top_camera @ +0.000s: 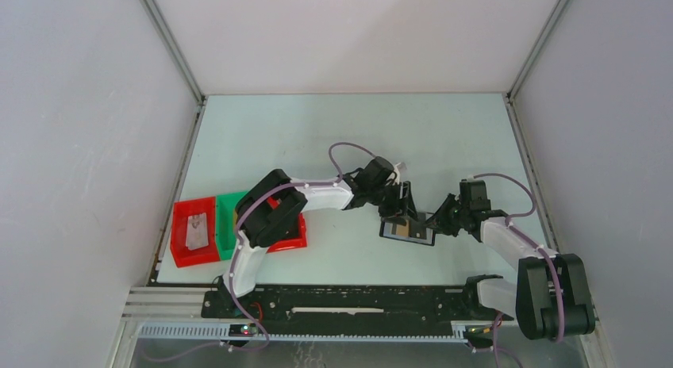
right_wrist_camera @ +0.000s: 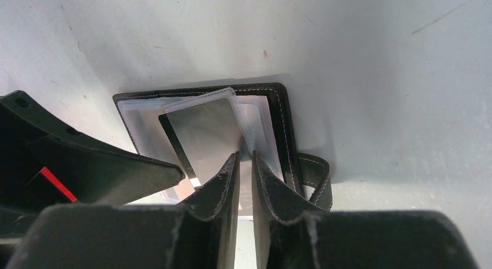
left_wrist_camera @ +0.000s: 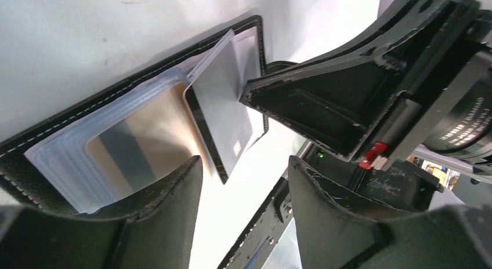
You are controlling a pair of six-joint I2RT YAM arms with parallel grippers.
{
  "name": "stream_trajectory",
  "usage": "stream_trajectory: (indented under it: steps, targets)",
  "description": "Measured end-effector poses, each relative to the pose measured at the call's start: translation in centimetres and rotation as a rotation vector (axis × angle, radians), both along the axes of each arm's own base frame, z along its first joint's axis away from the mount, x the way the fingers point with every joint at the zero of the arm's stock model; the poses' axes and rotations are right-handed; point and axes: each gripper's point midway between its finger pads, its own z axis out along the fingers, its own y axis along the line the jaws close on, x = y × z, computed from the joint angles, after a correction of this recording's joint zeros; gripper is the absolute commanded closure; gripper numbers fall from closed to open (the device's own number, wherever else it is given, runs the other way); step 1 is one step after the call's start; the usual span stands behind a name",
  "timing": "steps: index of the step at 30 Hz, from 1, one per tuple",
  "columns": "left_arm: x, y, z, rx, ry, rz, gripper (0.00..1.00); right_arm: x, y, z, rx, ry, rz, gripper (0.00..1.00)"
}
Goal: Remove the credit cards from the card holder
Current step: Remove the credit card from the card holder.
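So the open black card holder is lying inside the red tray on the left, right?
No. The open black card holder lies on the table, well to the right of the red tray. The top view shows it.

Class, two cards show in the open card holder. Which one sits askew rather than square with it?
The grey card: it lies at an angle across the card holder, overlapping the tan card, which sits square among the clear sleeves.
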Motion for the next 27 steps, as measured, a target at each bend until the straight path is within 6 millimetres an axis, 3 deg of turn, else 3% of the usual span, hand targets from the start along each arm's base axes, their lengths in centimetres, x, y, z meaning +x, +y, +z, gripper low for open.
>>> stream_trajectory:
  steps: [5,11,19,27]
  targets:
    - [-0.2,0.5,-0.9,0.011,0.011,0.012,0.39,0.0,0.0,0.0,0.0,0.0,0.001,0.8]
    - [0.0,0.5,-1.1,0.001,0.003,0.025,0.52,0.0,0.0,0.0,0.0,0.001,0.001,0.8]
    - [0.3,0.2,-1.6,-0.012,0.005,0.036,0.54,0.0,0.0,0.0,0.0,0.001,0.001,0.8]
    - [0.4,0.2,-2.4,-0.008,0.022,0.046,0.76,0.0,0.0,0.0,0.0,0.001,0.001,0.8]
